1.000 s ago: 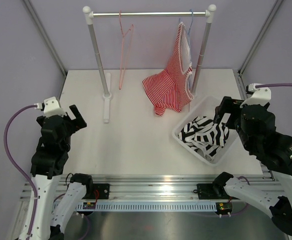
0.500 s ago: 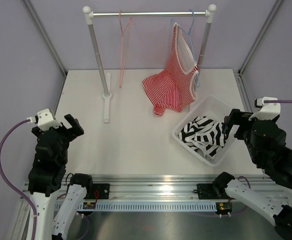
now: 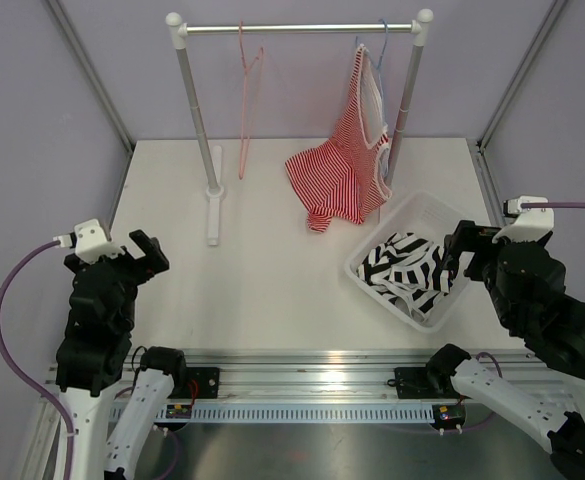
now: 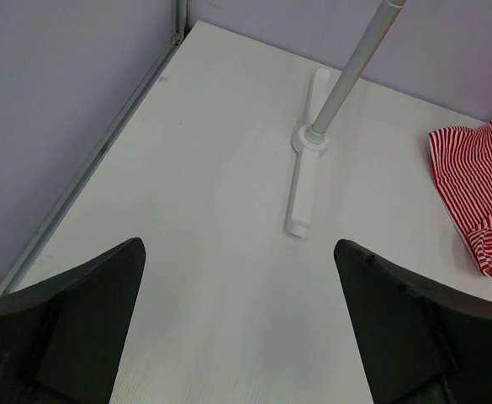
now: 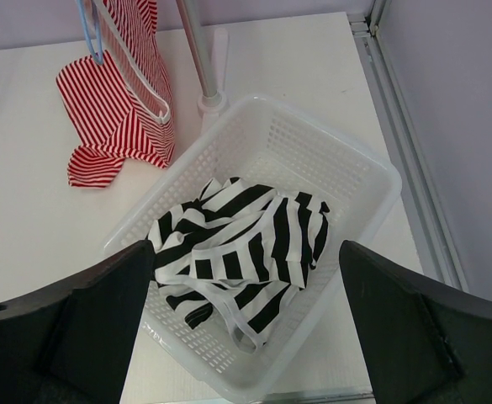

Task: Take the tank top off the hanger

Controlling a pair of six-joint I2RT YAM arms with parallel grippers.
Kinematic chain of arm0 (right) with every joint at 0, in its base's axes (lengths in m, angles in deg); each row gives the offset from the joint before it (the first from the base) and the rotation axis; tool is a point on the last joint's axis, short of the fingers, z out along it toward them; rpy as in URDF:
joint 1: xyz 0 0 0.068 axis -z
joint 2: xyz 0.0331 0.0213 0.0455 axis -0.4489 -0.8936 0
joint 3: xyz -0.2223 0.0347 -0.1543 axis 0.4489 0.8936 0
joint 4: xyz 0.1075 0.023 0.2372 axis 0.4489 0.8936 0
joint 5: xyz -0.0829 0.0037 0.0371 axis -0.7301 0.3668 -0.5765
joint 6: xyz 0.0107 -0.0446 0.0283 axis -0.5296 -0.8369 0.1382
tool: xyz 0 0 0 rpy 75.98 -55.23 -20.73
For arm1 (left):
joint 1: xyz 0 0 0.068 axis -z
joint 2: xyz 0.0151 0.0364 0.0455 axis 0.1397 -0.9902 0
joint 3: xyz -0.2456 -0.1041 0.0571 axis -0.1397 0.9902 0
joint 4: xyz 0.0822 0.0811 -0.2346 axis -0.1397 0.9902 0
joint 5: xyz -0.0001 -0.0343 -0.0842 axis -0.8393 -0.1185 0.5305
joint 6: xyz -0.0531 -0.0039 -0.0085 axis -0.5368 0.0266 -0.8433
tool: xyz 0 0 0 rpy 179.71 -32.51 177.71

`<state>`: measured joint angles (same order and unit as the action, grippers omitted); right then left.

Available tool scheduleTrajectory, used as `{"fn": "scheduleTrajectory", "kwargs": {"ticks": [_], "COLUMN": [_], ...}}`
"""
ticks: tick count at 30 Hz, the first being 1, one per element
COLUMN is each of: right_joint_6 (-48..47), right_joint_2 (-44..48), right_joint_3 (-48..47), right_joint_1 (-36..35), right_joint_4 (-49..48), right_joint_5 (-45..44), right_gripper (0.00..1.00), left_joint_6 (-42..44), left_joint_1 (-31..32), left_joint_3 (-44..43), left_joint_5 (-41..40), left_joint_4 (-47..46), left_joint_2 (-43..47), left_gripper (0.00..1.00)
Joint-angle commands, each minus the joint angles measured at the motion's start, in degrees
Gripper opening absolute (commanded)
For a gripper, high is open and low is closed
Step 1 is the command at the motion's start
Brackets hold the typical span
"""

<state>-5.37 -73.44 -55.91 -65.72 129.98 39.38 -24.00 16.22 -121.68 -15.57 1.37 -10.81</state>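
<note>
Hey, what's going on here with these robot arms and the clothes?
The black-and-white tank top lies crumpled in the white basket, off the pink hanger, which hangs bare on the rail. A red-striped top hangs near the rail's other end. Both arms sit near the front edge of the table. The left pincer and right pincer are open and empty, the right one pointed at the basket.

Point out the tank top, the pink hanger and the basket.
tank top point(image 5: 246, 244), right wrist view, middle of crumpled fabric
pink hanger point(image 3: 244, 150), top view, long wire side
basket point(image 5: 313, 151), right wrist view, far wall
</note>
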Motion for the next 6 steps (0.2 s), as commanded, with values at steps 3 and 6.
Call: {"fn": "scheduleTrajectory", "kwargs": {"ticks": [3,6], "right_joint_6": [0.8,0.7], "right_joint_2": [0.2,-0.4], "right_joint_3": [0.6,0.6], "right_joint_1": [0.1,0.1], "right_joint_4": [-1.7,-1.6], "right_joint_5": [0.9,1.3], "right_gripper": [1.00,0.99], "left_joint_6": [0.1,0.1], "left_joint_1": [-0.2,-0.2], "left_joint_3": [-0.8,-1.0], "left_joint_5": [1.3,1.3], "left_joint_4": [-3.0,-2.9], "left_joint_2": [0.5,0.5], "left_gripper": [0.99,0.99]}}
